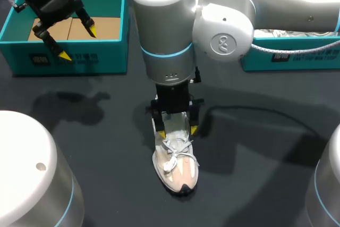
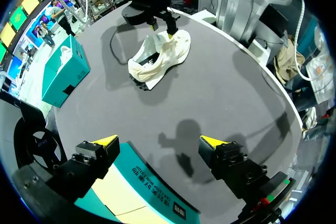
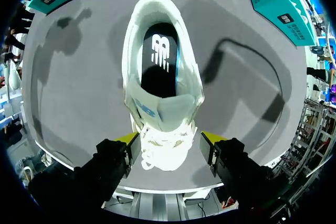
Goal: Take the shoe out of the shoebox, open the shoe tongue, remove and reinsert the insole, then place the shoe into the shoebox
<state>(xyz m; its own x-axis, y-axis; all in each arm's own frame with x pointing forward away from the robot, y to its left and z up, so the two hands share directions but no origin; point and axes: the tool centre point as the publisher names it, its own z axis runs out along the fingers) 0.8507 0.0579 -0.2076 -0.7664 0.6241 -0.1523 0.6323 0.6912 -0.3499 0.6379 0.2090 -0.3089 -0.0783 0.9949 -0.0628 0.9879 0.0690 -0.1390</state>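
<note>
A white sneaker point(image 1: 175, 166) lies on the dark table, toe towards the front edge. My right arm comes in from the right, and its gripper point(image 1: 176, 130) points down over the shoe's laced middle. In the right wrist view the right gripper point(image 3: 169, 140) straddles the shoe point(image 3: 157, 108), one yellow tip close at each side with a thin gap, so it is open. The black insole point(image 3: 160, 61) shows inside the shoe. My left gripper point(image 1: 78, 41) hangs open and empty over the teal shoebox point(image 1: 69, 59). The left wrist view shows that gripper point(image 2: 158, 141) above the box wall point(image 2: 157, 195), with the shoe point(image 2: 160, 56) far ahead.
A second teal box part point(image 1: 297, 57) lies at the back right, also visible in the left wrist view point(image 2: 65, 72). My right arm's large body spans the back middle of the table. Bare dark tabletop surrounds the shoe.
</note>
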